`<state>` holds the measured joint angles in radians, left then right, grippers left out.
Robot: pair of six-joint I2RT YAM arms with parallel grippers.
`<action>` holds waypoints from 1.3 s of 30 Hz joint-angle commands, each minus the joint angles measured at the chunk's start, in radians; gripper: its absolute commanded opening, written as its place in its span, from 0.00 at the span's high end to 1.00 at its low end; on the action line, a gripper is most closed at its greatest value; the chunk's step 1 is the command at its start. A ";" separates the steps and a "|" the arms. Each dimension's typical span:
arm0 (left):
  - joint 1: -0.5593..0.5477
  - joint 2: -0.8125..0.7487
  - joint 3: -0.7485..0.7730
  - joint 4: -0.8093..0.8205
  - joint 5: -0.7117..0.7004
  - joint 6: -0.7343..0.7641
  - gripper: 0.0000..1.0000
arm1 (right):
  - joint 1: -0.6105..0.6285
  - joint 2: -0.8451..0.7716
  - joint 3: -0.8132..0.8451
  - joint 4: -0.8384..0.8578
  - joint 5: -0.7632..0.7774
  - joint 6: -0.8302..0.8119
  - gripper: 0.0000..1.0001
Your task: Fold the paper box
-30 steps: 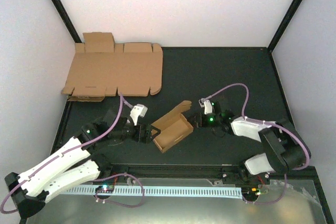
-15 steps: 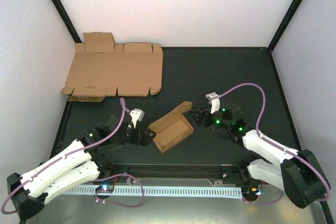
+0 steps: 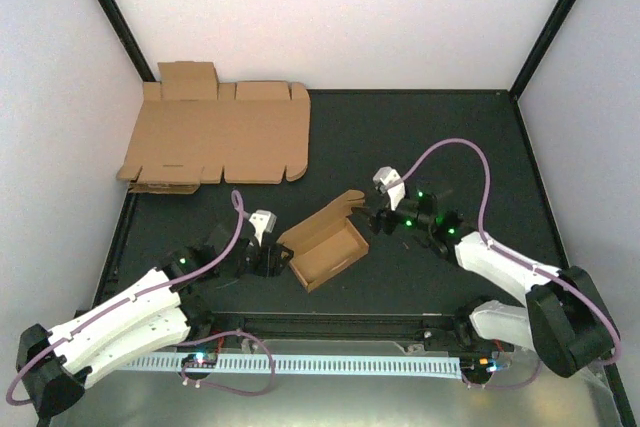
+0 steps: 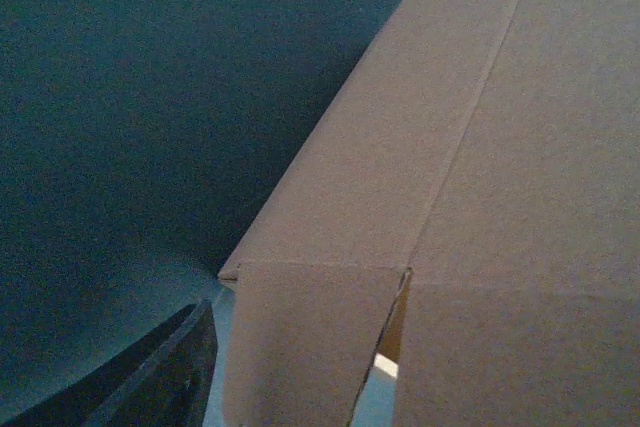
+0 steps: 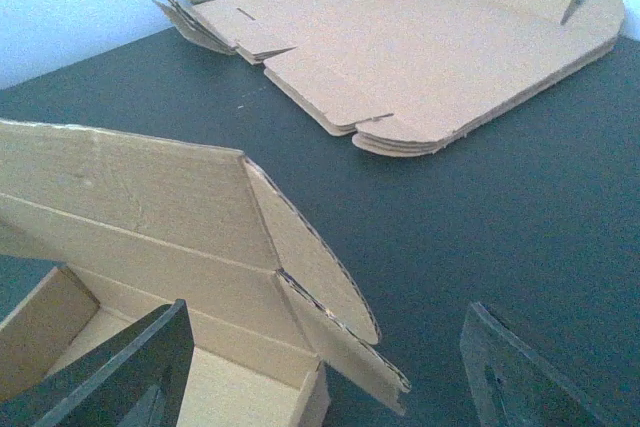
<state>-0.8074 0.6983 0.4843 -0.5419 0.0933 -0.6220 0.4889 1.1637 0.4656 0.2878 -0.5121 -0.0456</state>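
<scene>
The left arm (image 3: pixel 120 312) and right arm (image 3: pixel 500 262) have white shells over black joints, mauve cables (image 3: pixel 455 144) and small green lights (image 3: pixel 407 220). The left pincer (image 3: pixel 283 259) and right pincer (image 3: pixel 370 219) are black.

Paper box (image 3: pixel 325 250) between left pincer (image 3: pixel 283 259) and right pincer (image 3: pixel 368 219); cardboard stack (image 3: pixel 220 142) behind, far left.

The paper box (image 3: pixel 330 247) and cardboard sheets (image 3: pixel 220 137) are plain brown, the table (image 3: pixel 430 137) black.

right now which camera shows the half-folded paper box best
The top external view: the whole paper box is visible, tray formed, lid raised. The left wrist view shows only a close patch of its outer panels; the right wrist view shows the lid and part of the tray's inside.
</scene>
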 commanded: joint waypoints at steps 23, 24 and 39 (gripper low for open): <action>-0.006 0.015 0.004 0.070 -0.118 0.009 0.98 | 0.014 -0.084 -0.050 0.060 0.157 -0.014 0.32; -0.006 0.020 0.008 0.091 -0.131 0.025 0.98 | 0.014 -0.105 -0.059 0.058 0.187 -0.001 0.30; 0.030 0.238 0.184 0.311 -0.020 0.389 0.98 | -0.013 -0.313 -0.114 -0.027 0.303 0.099 0.24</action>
<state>-0.7933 0.9134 0.5827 -0.2787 -0.0196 -0.3492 0.4938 0.8379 0.3351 0.2726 -0.1921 0.0311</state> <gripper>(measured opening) 0.026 0.759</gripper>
